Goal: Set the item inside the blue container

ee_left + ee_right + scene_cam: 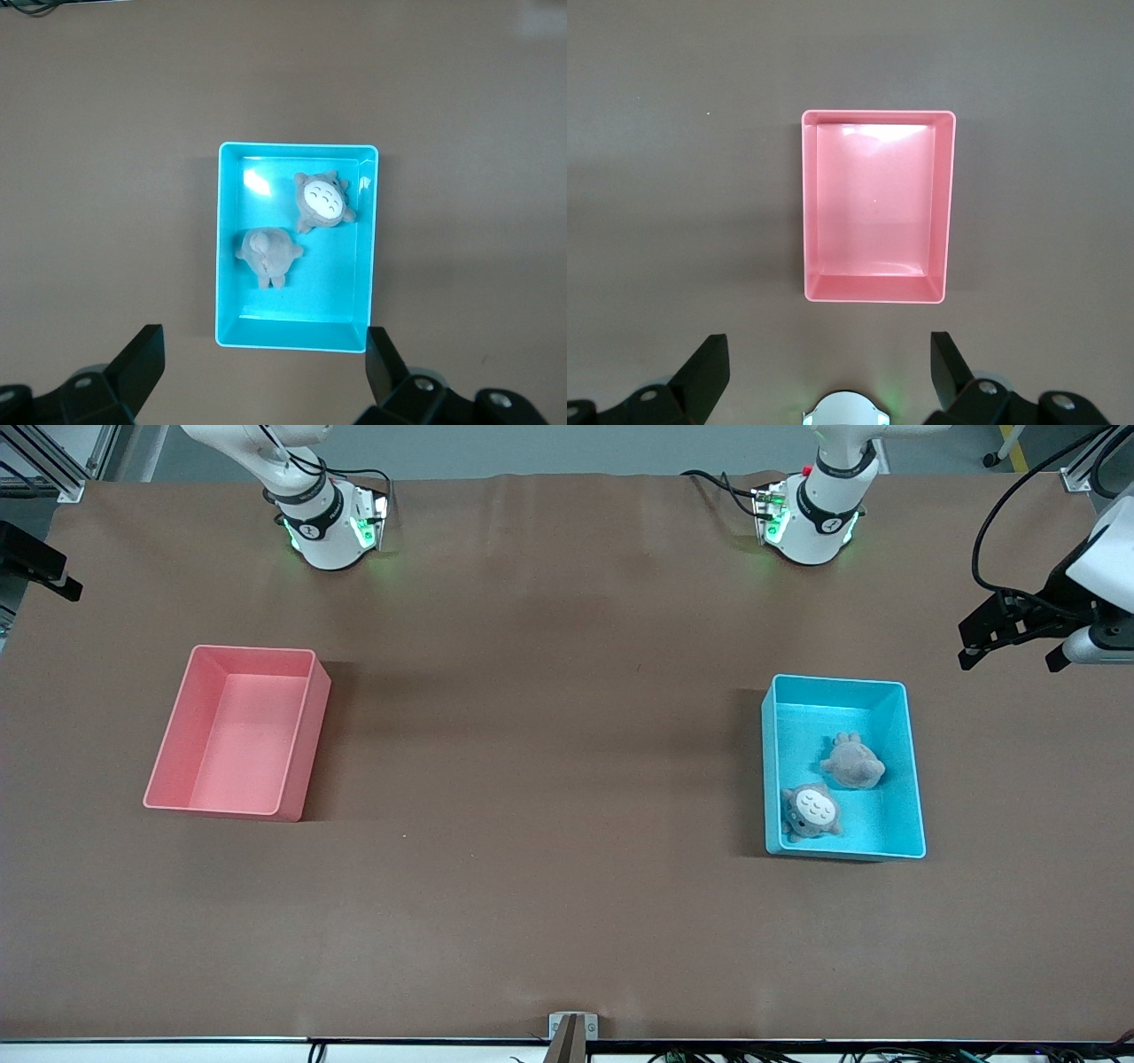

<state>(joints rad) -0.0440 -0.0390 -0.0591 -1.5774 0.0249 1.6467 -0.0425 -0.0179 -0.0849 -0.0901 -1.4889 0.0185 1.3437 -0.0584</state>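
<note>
Brown surface (549,779) carries the blue container (912,779) toward the left arm's end, two grey plush toys (852,763) already inside. Left end effector (261,376) hovers wide and empty; right end effector (828,376), equally wide, waits over the pink bin (877,295). Nothing looks left to grasp, so retreating clear seems best.

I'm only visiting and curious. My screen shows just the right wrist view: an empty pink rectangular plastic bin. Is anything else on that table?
Observer: Yes, a light blue rectangular plastic bin sits toward the left arm's end of the table.
Operator: Is it empty too?
Observer: No. In it lie a grey plush toy with a white belly and a plain grey plush toy.
Operator: Is an arm holding anything?
Observer: No. The left gripper waits open and empty, up beside that bin. The right gripper is open too.
</note>
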